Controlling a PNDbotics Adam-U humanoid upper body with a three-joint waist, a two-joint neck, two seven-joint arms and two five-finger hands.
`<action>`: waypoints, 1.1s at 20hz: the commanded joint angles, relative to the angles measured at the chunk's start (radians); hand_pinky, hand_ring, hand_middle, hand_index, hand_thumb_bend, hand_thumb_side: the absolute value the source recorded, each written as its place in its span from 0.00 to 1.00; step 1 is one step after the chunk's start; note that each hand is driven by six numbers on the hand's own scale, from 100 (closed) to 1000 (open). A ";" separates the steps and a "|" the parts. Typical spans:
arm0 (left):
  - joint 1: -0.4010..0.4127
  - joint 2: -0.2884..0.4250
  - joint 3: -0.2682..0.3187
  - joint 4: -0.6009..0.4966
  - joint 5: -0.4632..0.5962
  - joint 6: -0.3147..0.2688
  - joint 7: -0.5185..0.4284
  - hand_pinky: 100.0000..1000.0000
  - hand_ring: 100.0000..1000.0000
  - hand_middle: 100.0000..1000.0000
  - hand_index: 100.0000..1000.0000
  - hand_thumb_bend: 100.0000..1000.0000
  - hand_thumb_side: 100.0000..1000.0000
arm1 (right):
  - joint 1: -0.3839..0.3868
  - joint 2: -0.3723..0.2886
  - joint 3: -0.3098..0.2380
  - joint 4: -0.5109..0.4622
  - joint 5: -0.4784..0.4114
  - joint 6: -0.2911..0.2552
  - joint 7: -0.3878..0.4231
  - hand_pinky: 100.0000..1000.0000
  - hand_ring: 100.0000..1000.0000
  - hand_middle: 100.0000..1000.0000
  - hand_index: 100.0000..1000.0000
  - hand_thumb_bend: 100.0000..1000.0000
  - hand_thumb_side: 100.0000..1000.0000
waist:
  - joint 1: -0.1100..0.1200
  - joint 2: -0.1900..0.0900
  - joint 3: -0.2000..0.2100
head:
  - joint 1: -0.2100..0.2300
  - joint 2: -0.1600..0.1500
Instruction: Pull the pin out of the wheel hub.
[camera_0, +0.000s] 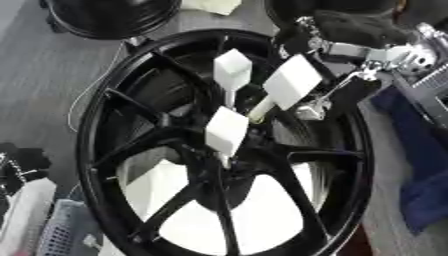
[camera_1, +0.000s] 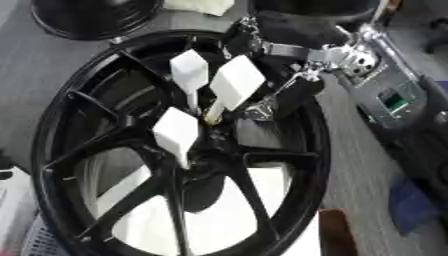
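Observation:
A black spoked wheel (camera_0: 96, 150) lies flat and fills most of both views. Two white pins with block-shaped heads stand in its hub (camera_0: 241, 150). One pin (camera_0: 232, 70) stands at the back, another (camera_0: 227, 131) nearer me. A third pin (camera_0: 291, 81) leans to the right above the hub, its pale stem pointing down. My right hand (camera_1: 297, 95) comes in from the upper right and holds this leaning pin from right behind and beside its head, which hides the contact. My left hand (camera_0: 24, 165) shows only as a dark shape at the left edge.
A second black wheel (camera_0: 105, 17) lies at the back left, with a white scrap (camera_0: 210, 5) beside it. Blue cloth (camera_0: 424, 195) lies at the right. A grey basket (camera_0: 61, 232) and a white object (camera_0: 26, 210) sit at the lower left. White padding (camera_0: 262, 215) shows under the spokes.

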 joint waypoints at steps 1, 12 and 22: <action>0.000 0.013 0.003 -0.009 0.001 0.000 -0.007 0.74 0.69 0.56 0.68 0.00 0.90 | -0.022 -0.035 -0.013 -0.016 -0.025 -0.273 0.280 0.52 0.52 0.43 0.51 0.15 0.12 | 0.002 -0.033 0.001 | -0.004 0.001; 0.005 0.005 0.003 -0.007 0.005 0.004 -0.009 0.74 0.69 0.57 0.68 0.00 0.90 | -0.022 -0.066 -0.047 -0.001 -0.102 -0.273 0.290 0.52 0.52 0.43 0.51 0.15 0.10 | -0.003 -0.067 -0.004 | -0.013 0.013; 0.009 0.000 0.002 -0.004 0.008 0.007 -0.014 0.74 0.69 0.57 0.68 0.00 0.89 | -0.031 -0.101 -0.070 0.011 -0.153 -0.273 0.275 0.53 0.52 0.43 0.51 0.17 0.10 | -0.007 -0.092 -0.008 | -0.017 0.009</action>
